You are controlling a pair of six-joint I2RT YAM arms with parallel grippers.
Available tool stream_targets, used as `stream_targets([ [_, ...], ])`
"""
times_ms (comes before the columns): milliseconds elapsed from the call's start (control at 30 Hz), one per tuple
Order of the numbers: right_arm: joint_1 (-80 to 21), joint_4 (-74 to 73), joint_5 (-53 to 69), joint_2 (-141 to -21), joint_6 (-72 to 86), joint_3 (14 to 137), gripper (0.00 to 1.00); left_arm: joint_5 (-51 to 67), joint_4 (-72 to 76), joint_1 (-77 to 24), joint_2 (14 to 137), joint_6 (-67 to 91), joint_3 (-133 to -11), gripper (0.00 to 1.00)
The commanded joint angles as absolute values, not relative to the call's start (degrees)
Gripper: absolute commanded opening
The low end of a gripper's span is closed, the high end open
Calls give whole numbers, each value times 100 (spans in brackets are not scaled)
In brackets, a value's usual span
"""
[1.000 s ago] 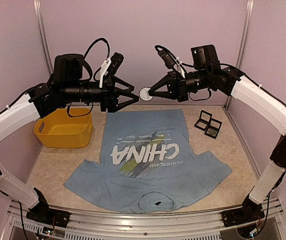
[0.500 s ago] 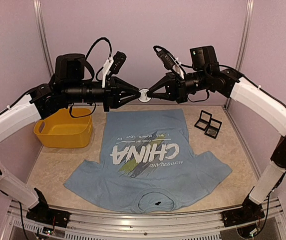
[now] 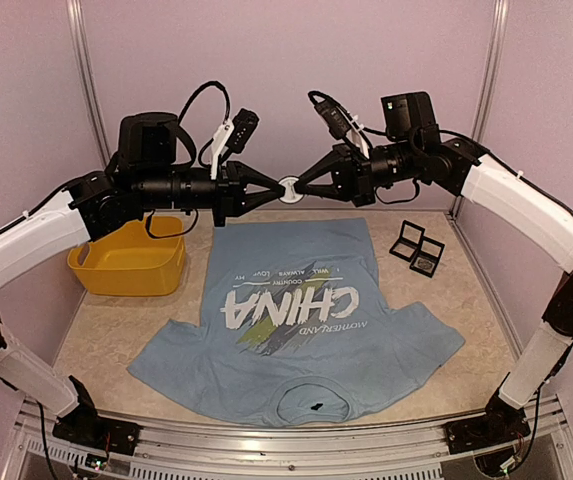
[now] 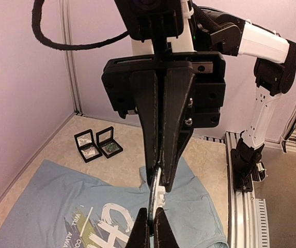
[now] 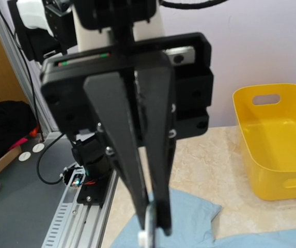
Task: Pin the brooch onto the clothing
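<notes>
My left gripper [image 3: 274, 190] and right gripper [image 3: 302, 186] both pinch the brooch [image 3: 288, 188] mid-air, at 12 o'clock from the shirt [image 3: 296, 330]. Risk: opposing tugs could twist it loose and drop it.

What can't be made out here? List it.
Brooch face and pin: tiny in top view, edge-on in left wrist view, pinched between left gripper and right gripper.
Two black cases: contents too small, top view.
Dark speck at T-shirt collar: too small to identify, top view.
</notes>
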State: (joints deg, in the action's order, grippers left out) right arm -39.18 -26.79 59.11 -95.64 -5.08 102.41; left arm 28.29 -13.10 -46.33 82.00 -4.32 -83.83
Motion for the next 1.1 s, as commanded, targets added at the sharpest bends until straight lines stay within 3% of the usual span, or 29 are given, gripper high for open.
stream_targets([
  [0,-3989,-2516,5898,-9327,-489,10148,10,2852,-878,-4647,8112,-467,-8142,0],
  [67,-3987,-2417,5851,-9294,-473,10062,36,2870,-818,-4649,8051,-511,-8045,0],
  [100,-3983,-2355,5841,-9284,-448,10025,43,2893,-798,-4649,8038,-524,-8018,0],
  [167,-3990,-2256,5796,-9296,-374,9979,48,2968,-803,-4649,8001,-579,-8007,0],
  [1067,-3990,-2443,5408,-9500,-570,9797,51,3136,-791,-4729,7959,-696,-7972,0],
])
